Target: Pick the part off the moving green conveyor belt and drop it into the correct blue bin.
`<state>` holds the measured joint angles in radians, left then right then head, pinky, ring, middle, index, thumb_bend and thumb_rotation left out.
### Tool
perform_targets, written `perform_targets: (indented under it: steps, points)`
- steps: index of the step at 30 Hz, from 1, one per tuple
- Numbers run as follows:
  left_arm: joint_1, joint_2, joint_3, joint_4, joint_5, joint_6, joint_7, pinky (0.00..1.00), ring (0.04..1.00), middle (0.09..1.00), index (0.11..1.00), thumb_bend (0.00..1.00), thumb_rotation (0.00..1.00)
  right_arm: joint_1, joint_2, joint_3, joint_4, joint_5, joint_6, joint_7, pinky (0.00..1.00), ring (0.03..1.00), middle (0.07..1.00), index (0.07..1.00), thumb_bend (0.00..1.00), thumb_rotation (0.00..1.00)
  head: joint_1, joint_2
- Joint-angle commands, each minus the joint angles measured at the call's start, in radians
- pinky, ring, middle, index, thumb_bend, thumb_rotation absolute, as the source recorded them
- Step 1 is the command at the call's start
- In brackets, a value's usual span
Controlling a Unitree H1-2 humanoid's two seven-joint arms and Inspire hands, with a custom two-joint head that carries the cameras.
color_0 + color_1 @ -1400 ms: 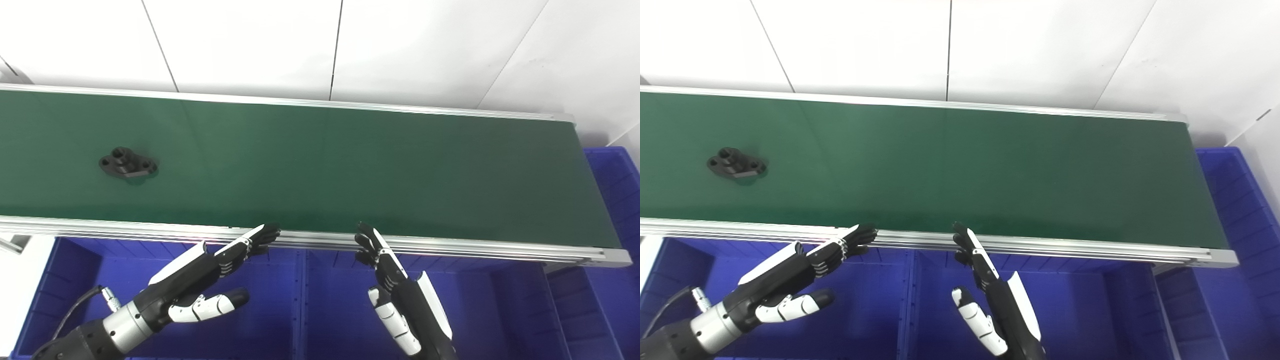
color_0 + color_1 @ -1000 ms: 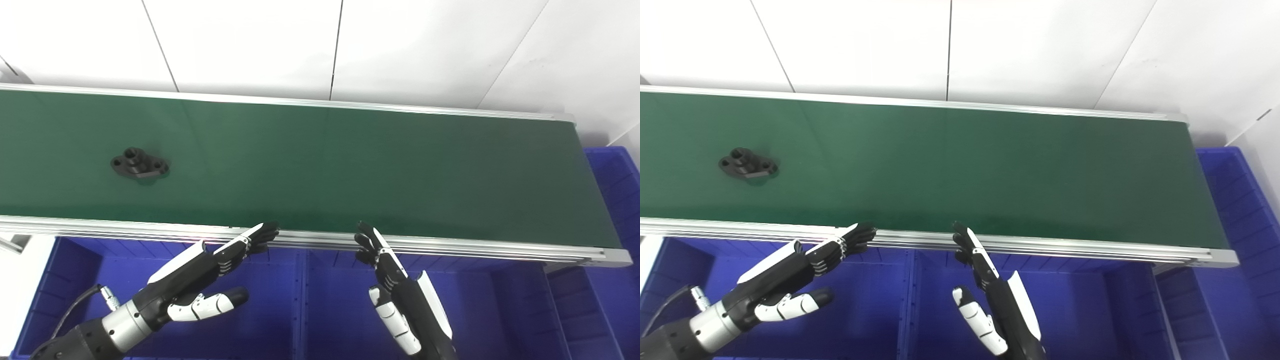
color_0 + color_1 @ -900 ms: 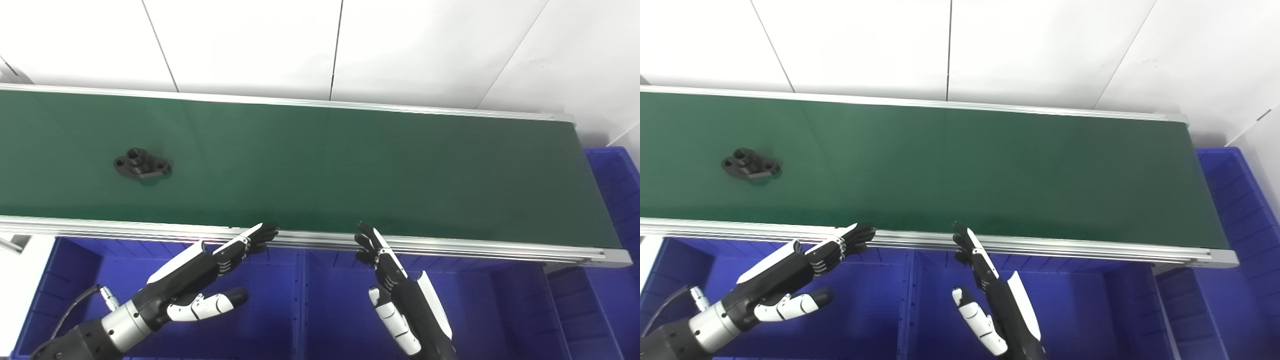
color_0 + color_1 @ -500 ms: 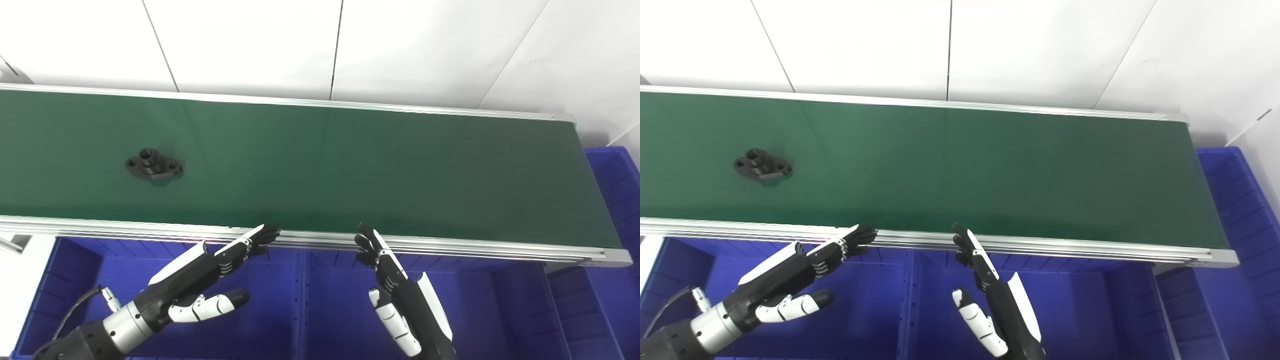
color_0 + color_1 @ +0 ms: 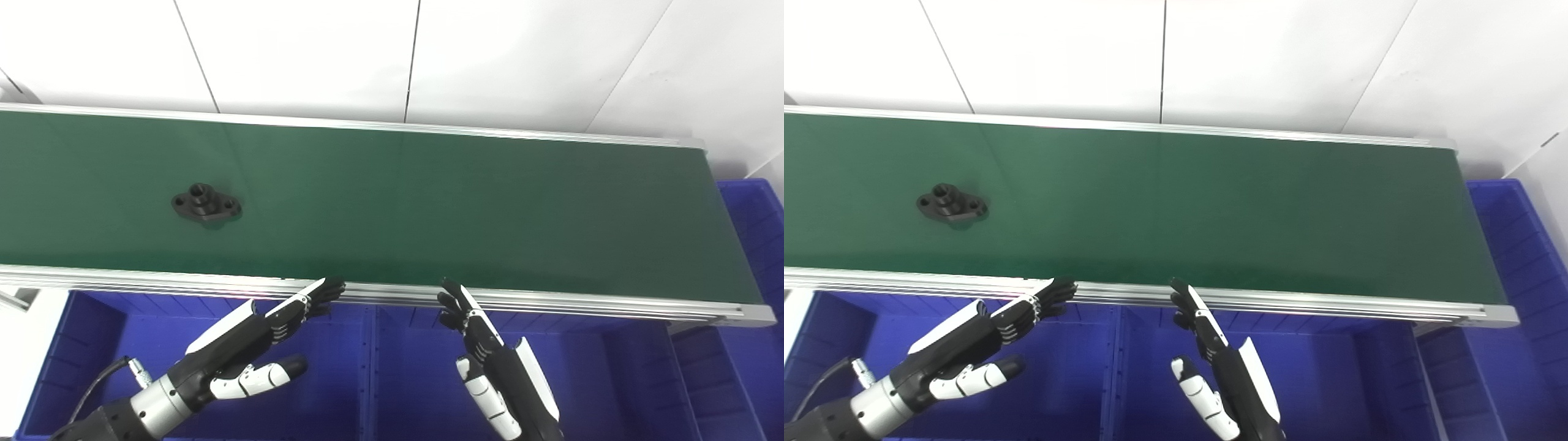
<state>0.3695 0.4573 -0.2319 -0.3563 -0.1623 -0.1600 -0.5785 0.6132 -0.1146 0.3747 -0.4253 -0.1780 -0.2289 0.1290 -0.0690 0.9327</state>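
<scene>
A black flanged part (image 5: pixel 206 206) with a raised hub and two bolt holes lies on the green conveyor belt (image 5: pixel 429 202), left of middle; it also shows in the right eye view (image 5: pixel 952 206). My left hand (image 5: pixel 245 343) is open and empty, fingers stretched toward the belt's near rail, below and right of the part. My right hand (image 5: pixel 490 361) is open and empty, fingers pointing up at the near rail, far right of the part.
Blue bins (image 5: pixel 404 373) sit side by side below the belt's near aluminium rail (image 5: pixel 551 301), under both hands. Another blue bin (image 5: pixel 756 245) stands at the belt's right end. A white tiled wall (image 5: pixel 392 55) rises behind the belt.
The black part has travelled rightward along the belt. Both hands have sunk slightly, staying open near the rail.
</scene>
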Motion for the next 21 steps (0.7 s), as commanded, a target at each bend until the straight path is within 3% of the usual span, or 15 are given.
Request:
perform_targets:
  steps: [1,5,7,8,9,10,11,12,14,17,21]
  points:
    - [0.002,0.010,0.004,-0.029,0.000,-0.015,0.009,0.96,1.000,1.000,1.000,0.48,0.75,0.012,0.001,0.004,-0.041,0.008,-0.002,0.003,0.91,0.959,0.984,0.966,0.45,0.94,0.001,0.000]
    - [0.005,0.008,0.003,-0.022,-0.002,-0.024,0.009,0.96,1.000,1.000,1.000,0.48,0.76,0.014,0.003,0.004,-0.040,0.005,-0.001,0.002,0.91,0.958,0.982,0.966,0.46,0.95,0.017,-0.014]
    - [0.009,0.005,-0.001,-0.011,-0.001,-0.035,0.008,0.96,1.000,1.000,1.000,0.48,0.77,0.016,0.001,0.004,-0.029,0.008,-0.014,0.000,0.92,0.958,0.982,0.967,0.46,0.95,0.041,-0.048]
    - [0.012,0.001,-0.005,0.001,0.004,-0.047,0.008,0.96,1.000,1.000,1.000,0.49,0.77,0.019,-0.003,0.003,-0.017,0.010,-0.028,-0.001,0.92,0.958,0.981,0.967,0.45,0.95,0.075,-0.099]
    - [0.016,-0.003,-0.009,0.009,0.009,-0.054,0.010,0.96,1.000,1.000,1.000,0.49,0.77,0.022,-0.008,0.002,-0.007,0.014,-0.042,-0.001,0.91,0.958,0.981,0.966,0.45,0.95,0.081,-0.111]
    - [0.021,-0.009,-0.014,0.021,0.019,-0.066,0.012,0.95,0.996,1.000,1.000,0.50,0.76,0.025,-0.014,0.001,0.011,0.019,-0.062,-0.002,0.92,0.963,0.985,0.970,0.44,0.95,0.106,-0.159]
    - [0.024,-0.014,-0.018,0.033,0.027,-0.077,0.015,0.95,0.993,1.000,1.000,0.51,0.75,0.027,-0.019,-0.001,0.024,0.023,-0.079,-0.003,0.92,0.965,0.986,0.972,0.44,0.96,0.110,-0.168]
    - [0.025,-0.020,-0.022,0.047,0.037,-0.091,0.017,0.94,0.985,1.000,1.000,0.51,0.73,0.028,-0.023,-0.003,0.039,0.028,-0.092,-0.005,0.92,0.965,0.986,0.971,0.43,0.95,0.128,-0.208]
    - [0.025,-0.029,-0.030,0.064,0.063,-0.106,0.024,0.92,0.973,1.000,0.994,0.51,0.70,0.030,-0.026,-0.009,0.063,0.032,-0.111,-0.009,0.91,0.959,0.984,0.967,0.41,0.93,0.141,-0.243]
    - [0.021,-0.036,-0.034,0.074,0.092,-0.113,0.033,0.90,0.964,1.000,0.983,0.51,0.67,0.029,-0.025,-0.014,0.089,0.027,-0.130,-0.014,0.90,0.954,0.982,0.965,0.39,0.91,0.134,-0.276]
    - [0.012,-0.040,-0.037,0.082,0.091,-0.119,0.033,0.90,0.968,0.997,0.970,0.50,0.60,0.021,-0.022,-0.015,0.098,0.029,-0.132,-0.013,0.89,0.950,0.980,0.960,0.37,0.86,0.116,-0.276]
